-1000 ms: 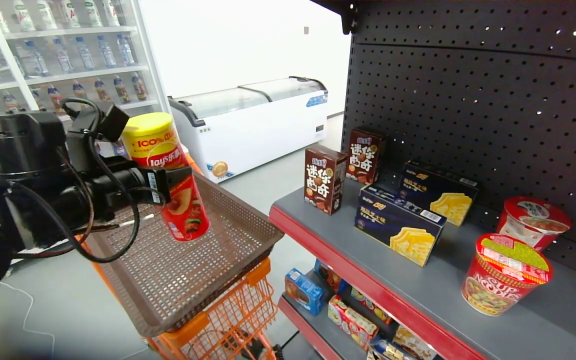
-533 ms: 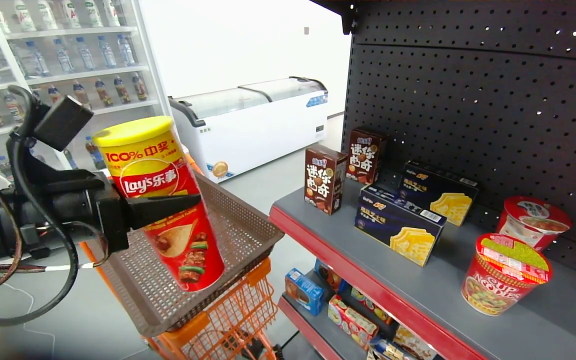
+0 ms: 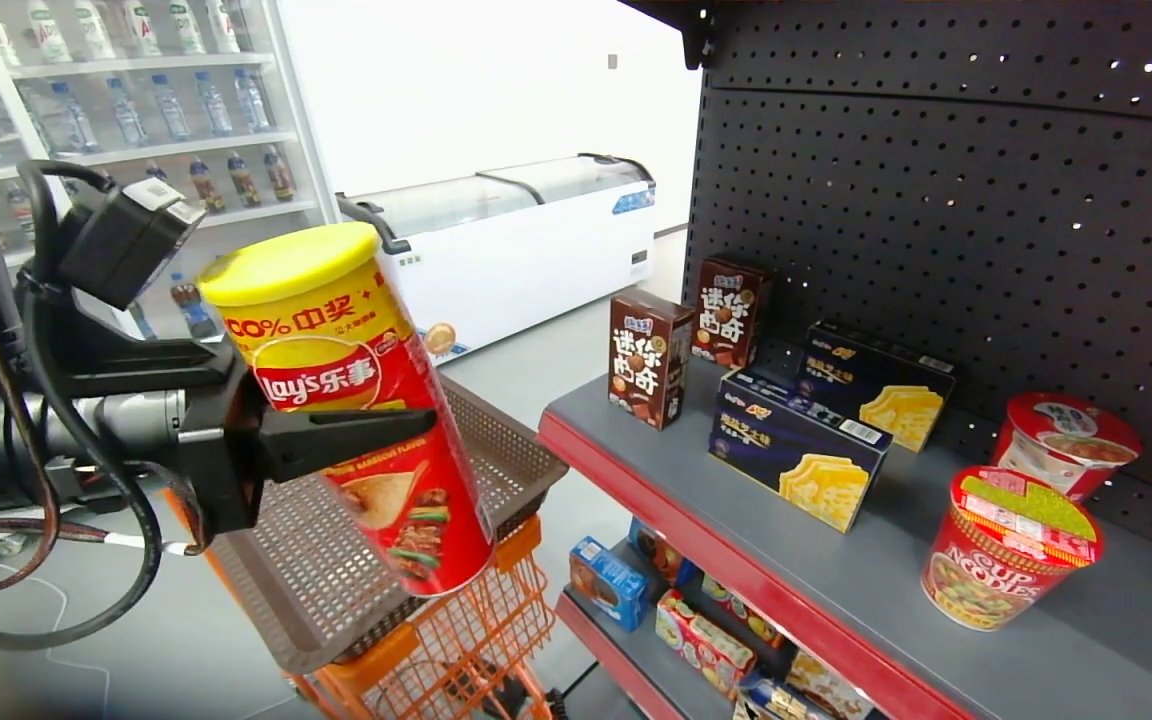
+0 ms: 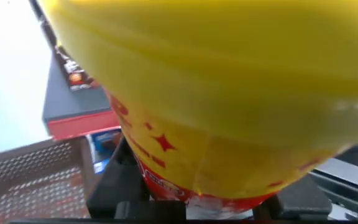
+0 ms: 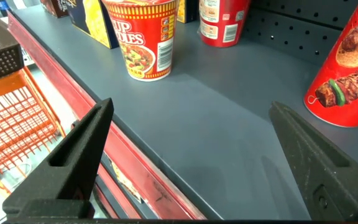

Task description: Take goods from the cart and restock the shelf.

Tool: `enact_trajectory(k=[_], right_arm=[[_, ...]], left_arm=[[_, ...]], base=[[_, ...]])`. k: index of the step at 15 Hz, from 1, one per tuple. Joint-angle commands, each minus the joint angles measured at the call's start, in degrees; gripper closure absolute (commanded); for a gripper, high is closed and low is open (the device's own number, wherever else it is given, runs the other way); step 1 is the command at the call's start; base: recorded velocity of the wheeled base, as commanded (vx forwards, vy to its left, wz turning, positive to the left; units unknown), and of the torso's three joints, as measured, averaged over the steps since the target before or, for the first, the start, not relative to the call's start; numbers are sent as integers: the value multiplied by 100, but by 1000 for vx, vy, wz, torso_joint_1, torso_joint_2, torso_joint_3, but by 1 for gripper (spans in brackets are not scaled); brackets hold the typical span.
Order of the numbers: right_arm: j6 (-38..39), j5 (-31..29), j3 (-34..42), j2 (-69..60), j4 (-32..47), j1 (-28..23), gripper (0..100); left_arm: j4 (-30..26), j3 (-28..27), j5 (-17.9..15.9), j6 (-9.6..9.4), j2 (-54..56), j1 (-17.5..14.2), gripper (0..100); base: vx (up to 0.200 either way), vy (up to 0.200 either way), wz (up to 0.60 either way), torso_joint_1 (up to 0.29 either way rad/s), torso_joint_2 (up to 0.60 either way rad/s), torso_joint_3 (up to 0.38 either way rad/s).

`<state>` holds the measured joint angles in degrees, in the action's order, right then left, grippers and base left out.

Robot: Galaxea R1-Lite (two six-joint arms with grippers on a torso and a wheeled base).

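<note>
One chip can [image 3: 356, 400]: hanging tilted at left centre of the head view, yellow lid up, over the brown basket [image 3: 526, 455] on the orange cart [image 3: 511, 545]; not yet resting on the shelf [image 3: 656, 470].
Left gripper [image 3: 396, 420]: clenching the can around its middle, one dark finger [image 3: 336, 440] crossing the label.
Change: over the last second the can has been climbing away from the basket and swinging toward the frame's centre, looming larger. I am judging the pick as done and the carry toward the shelf as under way.
Right gripper [image 5: 191, 168]: jaws standing wide apart, grasping nothing, hovering over the shelf's grey board.
Right wrist view: showing a second can [image 5: 347, 74] of the same kind standing on the shelf at the frame's upper right, near a noodle cup [image 5: 143, 37]. That is suggesting where the carried one belongs.
Left wrist view: bringing the carried can's yellow top close up, with the shelf's red edge sitting at the left behind it.
</note>
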<state>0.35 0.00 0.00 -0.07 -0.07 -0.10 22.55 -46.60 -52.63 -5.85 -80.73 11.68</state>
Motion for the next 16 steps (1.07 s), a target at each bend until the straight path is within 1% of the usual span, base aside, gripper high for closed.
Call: enact_trajectory(k=[1, 2, 3, 4, 5, 6, 7, 8, 9, 10, 12, 16], right_arm=[[0, 0, 0, 7, -1, 1, 0], [0, 0, 0, 7, -1, 1, 0], [-9, 18, 0, 7, -1, 1, 0], [-9, 18, 0, 7, -1, 10, 0], [-9, 18, 0, 7, -1, 1, 0], [-9, 18, 0, 7, -1, 1, 0], [-9, 18, 0, 7, -1, 1, 0], [-9, 18, 0, 7, -1, 1, 0], [-9, 18, 0, 7, -1, 1, 0], [-9, 18, 0, 7, -1, 1, 0], [-9, 18, 0, 7, -1, 1, 0], [-9, 26, 0, 7, -1, 1, 0]], left_arm=[[-32, 29, -72, -4, -31, 212, 100], [-23, 55, -187, -4, -31, 335, 100], [56, 187, -661, -30, -92, 414, 100], [135, 380, -995, -136, -110, 467, 100], [241, 574, -1145, -241, -84, 669, 100], [241, 591, -1145, -241, -84, 687, 100], [250, 846, -1145, -267, -75, 933, 100], [250, 978, -1145, -267, -84, 1126, 100], [241, 1013, -1145, -276, -128, 1399, 100], [232, 1039, -1145, -267, -163, 1574, 100], [250, 1031, -1145, -276, -330, 1627, 100], [250, 1031, -1136, -276, -347, 1609, 100]], base=[[0, 0, 0, 0, 0, 0], [0, 0, 0, 0, 0, 0], [0, 0, 0, 0, 0, 0], [0, 0, 0, 0, 0, 0], [0, 0, 0, 0, 0, 0], [0, 0, 0, 0, 0, 0], [0, 0, 0, 0, 0, 0], [0, 0, 0, 0, 0, 0], [0, 0, 0, 0, 0, 0], [0, 0, 0, 0, 0, 0], [0, 0, 0, 0, 0, 0], [0, 0, 0, 0, 0, 0]])
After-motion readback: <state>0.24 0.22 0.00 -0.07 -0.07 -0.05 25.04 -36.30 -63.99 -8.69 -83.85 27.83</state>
